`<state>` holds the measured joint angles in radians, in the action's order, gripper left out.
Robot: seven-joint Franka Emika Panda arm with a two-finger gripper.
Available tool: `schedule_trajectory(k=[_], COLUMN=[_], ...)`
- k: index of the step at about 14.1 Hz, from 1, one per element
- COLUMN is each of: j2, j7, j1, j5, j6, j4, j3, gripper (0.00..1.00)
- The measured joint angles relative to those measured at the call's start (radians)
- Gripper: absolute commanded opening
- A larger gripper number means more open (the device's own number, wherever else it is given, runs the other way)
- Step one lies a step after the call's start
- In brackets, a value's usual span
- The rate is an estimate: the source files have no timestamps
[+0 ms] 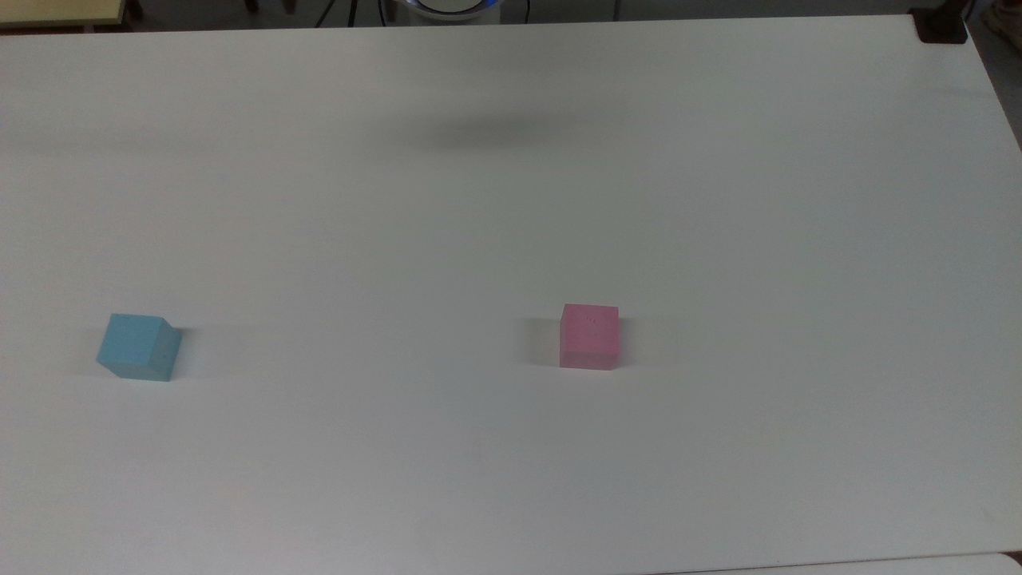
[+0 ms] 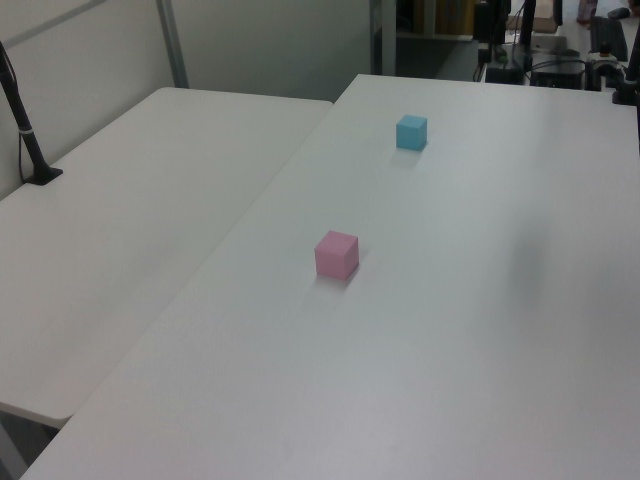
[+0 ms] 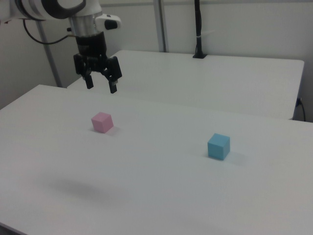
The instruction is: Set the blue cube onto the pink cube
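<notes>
White was the colour of the large table (image 1: 511,200), and its matte top carried both cubes. A second white table (image 2: 130,230) stood just beside it, with only a thin seam between them; in the left view it lay on the left view's left, in the right view it was behind the first table. A black pole (image 3: 198,29) rose from a small base on this second table.

The robot arm (image 3: 58,10) came in from the upper corner on the right view's left. Its gripper (image 3: 101,85) hung in the air above the table, well higher than the cubes, pointing down, and its two black fingers (image 3: 113,84) were spread apart with nothing between them. A soft shadow (image 1: 495,132) lay on the table top in the top view.

The blue cube (image 1: 139,346) rested flat on the table, near the edge on the top view's left, a little turned. The pink cube (image 1: 589,336) rested also flat on the table, near the middle in the top view, and had faint tiny marks on its upper face. The two cubes were well apart from each other. In the right view the pink cube (image 3: 102,122) was below the gripper and farther from the camera, and the blue cube (image 3: 218,146) was far to the right view's right.
</notes>
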<state>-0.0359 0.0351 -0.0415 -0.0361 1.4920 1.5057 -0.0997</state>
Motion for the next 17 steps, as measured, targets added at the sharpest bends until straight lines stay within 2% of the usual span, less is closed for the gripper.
schedule_trajectory(k=[6, 10, 14, 17], j2=[-0.004, -0.005, -0.042, -0.136], j7=[0.061, 0.061, 0.061, 0.102], j1=[0.0, 0.002, 0.042, 0.117], j5=[0.001, 0.027, 0.028, 0.028], j6=[0.003, 0.012, 0.129, 0.282], j4=[0.017, 0.017, 0.017, 0.017], j3=[-0.008, -0.009, -0.012, -0.015], gripper=[1.0, 1.0, 1.0, 1.0])
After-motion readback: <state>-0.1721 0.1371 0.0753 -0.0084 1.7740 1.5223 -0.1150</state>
